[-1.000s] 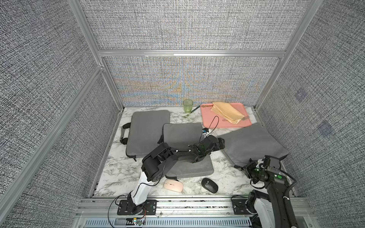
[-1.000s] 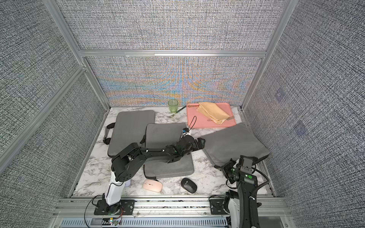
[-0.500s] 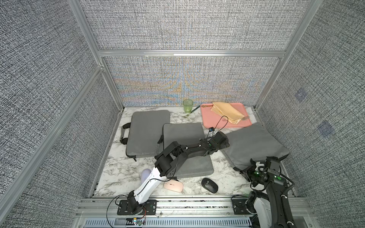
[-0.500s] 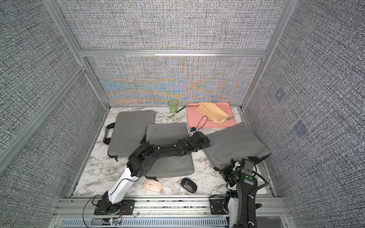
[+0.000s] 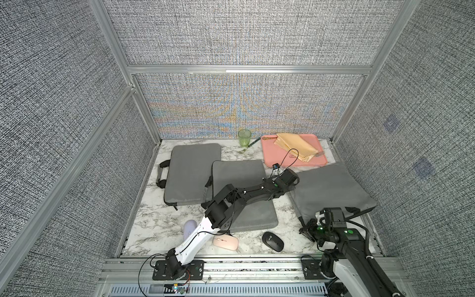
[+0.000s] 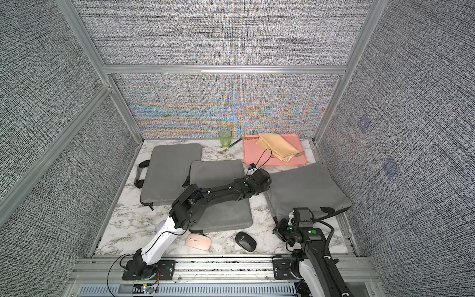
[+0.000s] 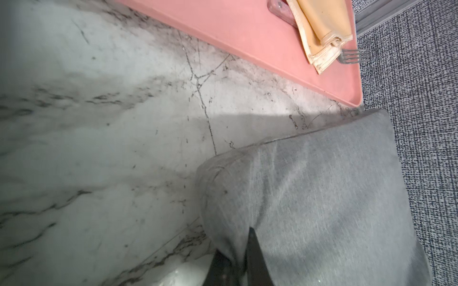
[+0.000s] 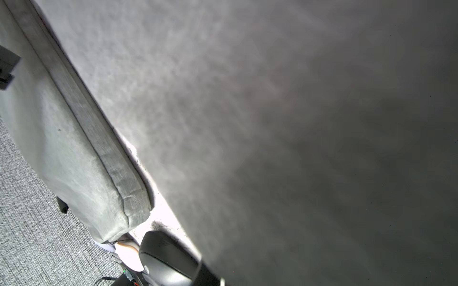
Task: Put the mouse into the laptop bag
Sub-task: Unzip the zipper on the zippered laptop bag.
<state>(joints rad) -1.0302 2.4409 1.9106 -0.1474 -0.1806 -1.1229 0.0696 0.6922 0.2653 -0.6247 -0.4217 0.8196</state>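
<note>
Left fingers [image 7: 256,265] pinch a fold at the edge of the grey laptop bag [image 7: 322,198]. Right fingers [image 8: 209,277] are pressed together (holding fabric or not, unclear). The black mouse [image 5: 273,241] lies on the tabletop [image 5: 159,223], lower middle of a top view, near the bag. Best to lift the pinched edge slowly, so the opening gapes without dragging the bag.

Left hand [image 7: 235,250] cut off at frame edge; purple mouse [image 5: 189,226] half hidden behind left arm [image 5: 199,237]; laptop bag [image 8: 297,123] blurred.

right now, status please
Left hand shut on laptop bag corner. Right hand shut by its near edge. Black mouse clear on table; pink mouse beside left arm.
</note>
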